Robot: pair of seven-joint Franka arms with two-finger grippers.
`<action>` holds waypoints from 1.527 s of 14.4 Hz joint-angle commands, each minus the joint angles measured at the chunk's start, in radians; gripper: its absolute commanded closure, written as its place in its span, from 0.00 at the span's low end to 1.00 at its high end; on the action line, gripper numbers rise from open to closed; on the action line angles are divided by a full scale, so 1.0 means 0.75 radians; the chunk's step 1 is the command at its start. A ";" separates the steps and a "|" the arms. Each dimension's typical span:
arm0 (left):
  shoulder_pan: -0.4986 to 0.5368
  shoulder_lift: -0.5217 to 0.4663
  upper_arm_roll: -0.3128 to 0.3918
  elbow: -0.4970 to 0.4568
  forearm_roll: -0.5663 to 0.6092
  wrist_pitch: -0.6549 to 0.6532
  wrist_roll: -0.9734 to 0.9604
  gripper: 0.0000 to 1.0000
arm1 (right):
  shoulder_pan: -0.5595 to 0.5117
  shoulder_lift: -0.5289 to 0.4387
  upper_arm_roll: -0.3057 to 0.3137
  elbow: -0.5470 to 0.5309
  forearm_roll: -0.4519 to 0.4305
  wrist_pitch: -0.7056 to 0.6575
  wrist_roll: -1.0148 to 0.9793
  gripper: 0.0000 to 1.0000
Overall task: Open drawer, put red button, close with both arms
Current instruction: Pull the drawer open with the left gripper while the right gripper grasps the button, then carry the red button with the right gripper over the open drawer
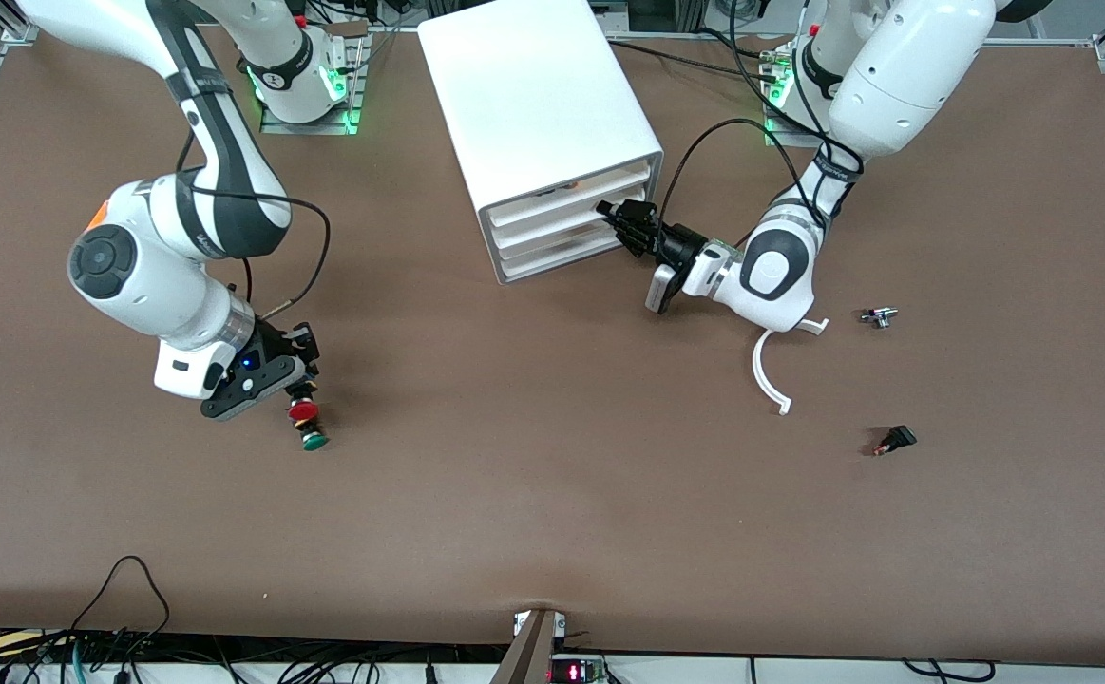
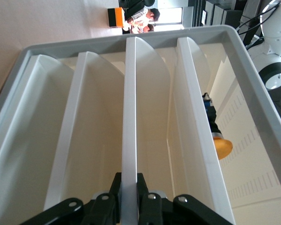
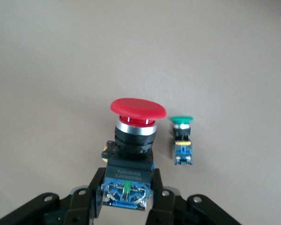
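a: right gripper is pinching the red button by its blue-and-black body, cap pointing away from the fingers. it's hanging well above the table toward the right arm's end, with the green button lying below it on the mat.

b: how is it going to handle?

a: i'm reading it as light, hard plastic, rigid. the cap is a smooth glossy dome, likely slippery, so the squared body is the better place to hold, and that's where the fingers are sitting.

b: and the drawer?

a: left gripper is pressed together on the thin front lip of the drawer, second from the top in the white cabinet. the drawer isn't pulled out yet. the left wrist view is showing the fingers clamping either side of that edge.

b: material?

a: thin moulded white plastic, smooth. i'm guessing the lip flexes a bit, so a straight pull is looking safer than a twist. the cabinet is probably light too and could slide on the brown mat.
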 commanded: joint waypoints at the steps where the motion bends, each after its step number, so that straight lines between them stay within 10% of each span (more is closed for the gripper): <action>1: 0.009 0.008 0.006 0.038 -0.044 0.010 -0.033 0.92 | 0.034 0.032 0.001 0.100 0.006 -0.067 -0.022 0.74; 20: 0.046 0.111 0.141 0.308 -0.024 0.006 -0.174 0.88 | 0.302 0.102 -0.002 0.366 -0.041 -0.200 -0.104 0.74; 21: 0.046 0.108 0.143 0.312 -0.024 0.006 -0.174 0.72 | 0.319 0.102 -0.002 0.368 -0.041 -0.206 -0.104 0.74; 22: 0.048 0.108 0.143 0.308 -0.022 0.006 -0.172 0.01 | 0.345 0.102 -0.002 0.368 -0.039 -0.206 -0.122 0.74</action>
